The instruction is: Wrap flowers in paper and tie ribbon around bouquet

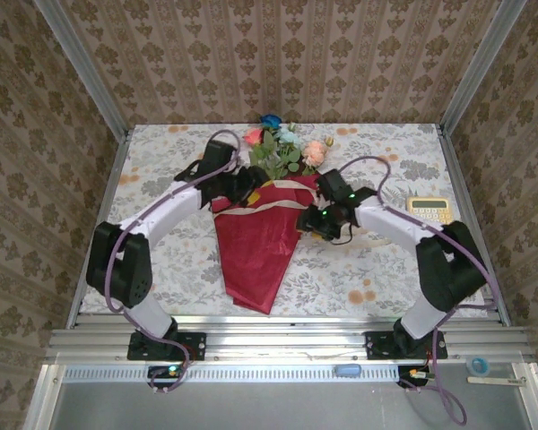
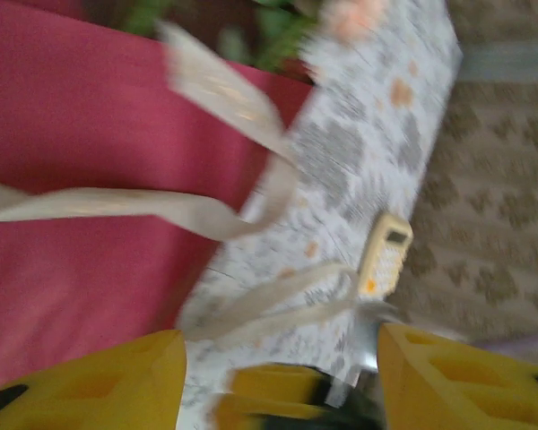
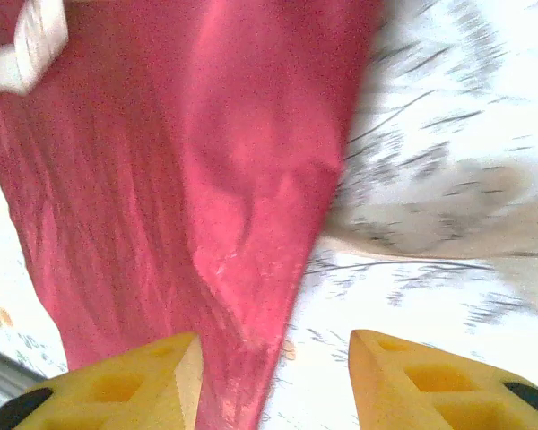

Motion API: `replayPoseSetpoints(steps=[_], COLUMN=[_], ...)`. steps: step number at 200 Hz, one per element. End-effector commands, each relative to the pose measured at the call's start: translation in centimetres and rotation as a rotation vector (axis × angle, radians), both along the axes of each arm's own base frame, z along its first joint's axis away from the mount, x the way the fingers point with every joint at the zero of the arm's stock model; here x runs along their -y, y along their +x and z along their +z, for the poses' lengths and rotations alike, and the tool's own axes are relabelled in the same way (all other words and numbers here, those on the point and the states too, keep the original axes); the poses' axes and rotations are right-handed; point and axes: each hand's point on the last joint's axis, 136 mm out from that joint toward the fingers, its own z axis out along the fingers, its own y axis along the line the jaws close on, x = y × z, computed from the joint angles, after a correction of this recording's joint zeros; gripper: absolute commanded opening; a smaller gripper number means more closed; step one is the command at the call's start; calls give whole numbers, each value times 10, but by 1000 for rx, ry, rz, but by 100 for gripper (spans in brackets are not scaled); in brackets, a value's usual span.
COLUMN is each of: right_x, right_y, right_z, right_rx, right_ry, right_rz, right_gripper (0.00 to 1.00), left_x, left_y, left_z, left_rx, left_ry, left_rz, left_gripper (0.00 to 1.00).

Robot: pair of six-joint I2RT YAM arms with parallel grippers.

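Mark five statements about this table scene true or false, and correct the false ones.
1. The flowers stick out of the far end of the paper, away from the arm bases. True.
2. The paper is blue. False: it is dark red.
3. A calculator lies on the table, to the right of the paper. True.
4. The ribbon lies wholly clear of the paper. False: it crosses the paper and trails onto the table.
5. The left end effector is clamped shut. False: its fingers stand apart.
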Motion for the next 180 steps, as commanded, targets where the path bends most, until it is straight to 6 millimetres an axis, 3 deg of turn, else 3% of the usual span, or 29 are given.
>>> replayPoseSetpoints(steps=[1, 15, 28, 58, 81, 102, 134, 180], right_x=[73, 111, 131, 130, 139, 159, 175, 196], right_y=[-11, -21, -25, -23, -36, -42, -32, -34], right_z=[3, -6, -11, -15, -27, -37, -44, -70], right_rx=[-75, -131, -152, -183, -231, -240, -252, -360], right_ry=[-181, -281, -322, -351, -432, -501, -479, -436], right_rz=[-154, -224, -239, -194, -204, -234, -252, -325], right_gripper=[46, 45, 44, 40, 39, 43, 49, 51], left_x=[-19, -28, -31, -40, -43, -46, -49, -61], left_y=[1, -4, -8, -20, -26, -29, -34, -50], left_z=[1, -6, -8, -21, -26, -21, -7, 2], left_rx=[-23, -34, -29, -44, -55, -38, 15, 42], left_ry=[-58, -41, -23, 25, 28, 29, 48, 66], left_rz=[106, 124, 116, 109, 104, 106, 73, 90], left_gripper=[55, 54, 53, 53, 51, 51, 51, 51])
